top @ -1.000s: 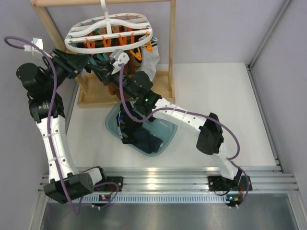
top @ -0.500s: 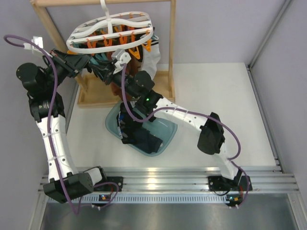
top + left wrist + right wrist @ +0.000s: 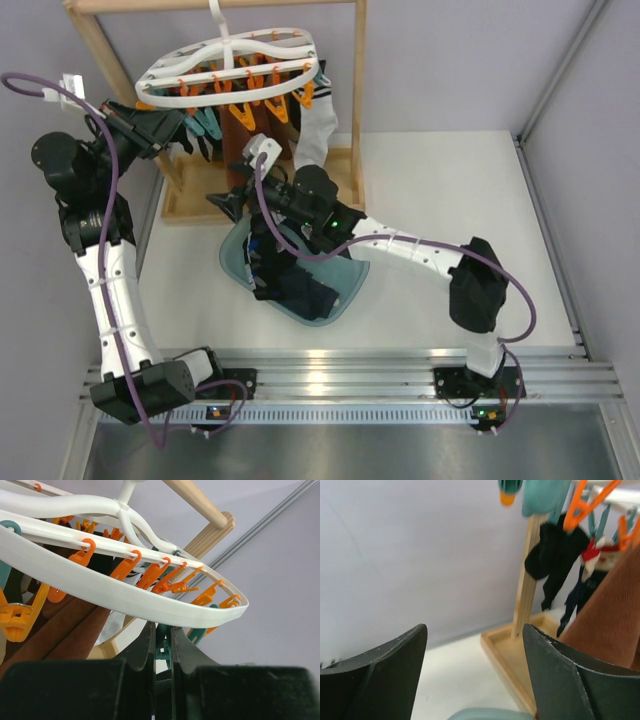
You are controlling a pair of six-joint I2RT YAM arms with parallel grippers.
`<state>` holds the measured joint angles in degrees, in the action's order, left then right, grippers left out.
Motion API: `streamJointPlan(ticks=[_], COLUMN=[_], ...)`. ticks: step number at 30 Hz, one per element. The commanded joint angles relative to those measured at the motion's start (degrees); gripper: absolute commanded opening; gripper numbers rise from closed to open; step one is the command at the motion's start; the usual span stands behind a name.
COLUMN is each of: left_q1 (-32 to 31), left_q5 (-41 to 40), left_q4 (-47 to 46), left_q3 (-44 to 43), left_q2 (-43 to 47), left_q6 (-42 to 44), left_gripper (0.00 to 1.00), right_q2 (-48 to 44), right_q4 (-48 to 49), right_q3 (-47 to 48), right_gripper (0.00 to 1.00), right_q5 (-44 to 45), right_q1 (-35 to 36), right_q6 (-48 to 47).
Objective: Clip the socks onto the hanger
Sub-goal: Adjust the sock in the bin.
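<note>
Nearest the arm bases, at centre frame of the overhead view, the teal basin [image 3: 352, 272] held the unclipped socks [image 3: 295, 290] in a dark heap, within both arms' reach. Just above its upper-left rim the right gripper [image 3: 474, 627] hovered with fingers spread wide and nothing between them, probably freed for another sock. Beyond it, in the upper right of its wrist view, a black sock [image 3: 555, 555] hung from a clip beside the big brown socks [image 3: 610, 610]. Further up and left, the left gripper [image 3: 160, 630] sat under the hanger [image 3: 130, 600], its fingers pressed nearly together on a teal clip [image 3: 161, 652], seemingly steadying or squeezing it. Farthest back, the wooden rack [image 3: 355, 90] carried the hanger by its hook, so the clips dangled freely.
</note>
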<state>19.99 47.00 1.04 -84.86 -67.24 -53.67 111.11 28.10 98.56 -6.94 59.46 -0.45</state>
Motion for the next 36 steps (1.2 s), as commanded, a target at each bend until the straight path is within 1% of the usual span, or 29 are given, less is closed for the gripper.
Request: streamJointPlan(ticks=[1,3,4,5,7,8,11,12,14,16,17,18,19,21,22,24,25,27,28,30,31,32,36], left_q1=[-0.30,-0.21,-0.30,-0.30,-0.21,-0.21,-0.30,-0.39,-0.39,-0.30,-0.39,-0.39,-0.30,-0.30,-0.39,-0.30,-0.39,-0.39,-0.30,-0.30,-0.30,-0.39,-0.39], left_q5=[-2.18,-1.92,-2.00,-1.92,-1.92,-1.83,-1.74,-1.65,-1.56,-1.30,-1.21,-1.13,-1.12,-1.04,-1.04,-1.21,-1.21,-1.12,-1.04,-1.04,-1.12,-1.04,-1.04], left_q4=[-2.62,-2.53,-2.62,-2.62,-2.62,-2.62,-2.62,-2.62,-2.62,-2.62,-2.53,-2.53,-2.53,-2.09,-1.92,-1.31,-1.30,-1.30,-1.30,-1.30,-1.30,-1.30,-1.30], left_q3=[0.31,0.31,0.48,0.57,0.75,0.84,1.10,1.10,1.27,1.28,1.28,1.36,1.45,1.63,1.71,1.89,1.98,1.89,1.89,1.89,1.89,1.89,2.07], left_q2=[0.09,0.09,0.36,0.45,0.53,0.53,0.62,0.62,0.71,0.71,0.71,0.71,0.80,0.80,0.97,1.24,1.24,1.24,1.15,0.97,0.89,0.89,0.54], left_q6=[0.49,0.76,1.19,1.37,1.55,1.55,1.55,1.64,1.55,1.38,1.37,1.46,1.46,1.46,1.81,2.34,2.52,2.43,2.43,2.43,2.52,2.60,2.52], left_gripper=[0.00,0.00,0.00,0.00,0.00,0.00,0.00,0.00,0.00,0.00,0.00,0.00,0.00,0.00,0.00,0.00,0.00,0.00,0.00,0.00,0.00,0.00,0.00], right_q2=[-8.62,-10.90,-11.70,-12.31,-13.90,-14.34,-13.56,-13.46,-12.94,-12.15,-10.93,-10.39,-9.87,-7.76,-7.14,-4.95,-4.07,-1.69,-1.08,0.24,0.51,0.95,2.62], right_q4=[-11.16,-17.00,-19.72,-23.84,-27.91,-32.79,-38.62,-38.99,-38.38,-37.95,-37.42,-35.06,-33.65,-30.05,-28.55,-25.56,-24.42,-23.10,-21.43,-20.46,-19.49,-17.13,-16.23], right_q3=[-4.15,-6.00,-8.63,-9.96,-13.29,-14.27,-16.73,-17.26,-18.93,-18.93,-18.93,-19.02,-19.89,-21.04,-21.65,-22.53,-22.45,-22.45,-22.80,-23.33,-24.63,-25.26,-25.18], right_gripper=[0.79,0.88,0.92,0.99,1.00,1.00,1.00,1.00,0.91,0.77,0.67,0.62,0.54,0.52,0.52,0.51,0.50,0.49,0.49,0.48,0.49,0.49,0.51], right_q5=[-7.45,-10.71,-12.03,-14.13,-15.90,-16.43,-17.75,-17.93,-18.89,-20.82,-23.62,-24.69,-27.05,-30.22,-31.72,-34.01,-34.28,-34.19,-33.85,-33.14,-32.53,-32.26,-31.47], right_q1=[-2.42,-3.99,-4.61,-5.58,-6.55,-7.51,-9.09,-9.45,-9.89,-9.89,-9.72,-9.72,-9.72,-9.71,-9.72,-9.10,-8.93,-8.31,-8.14,-7.96,-7.87,-7.87,-7.61], right_q6=[1.85,1.15,0.89,-0.94,-3.23,-4.29,-8.33,-9.39,-13.77,-18.59,-20.28,-22.03,-25.45,-30.29,-35.71,-40.83,-45.82,-50.15,-54.35,-59.03,-63.06,-64.31,-67.57])
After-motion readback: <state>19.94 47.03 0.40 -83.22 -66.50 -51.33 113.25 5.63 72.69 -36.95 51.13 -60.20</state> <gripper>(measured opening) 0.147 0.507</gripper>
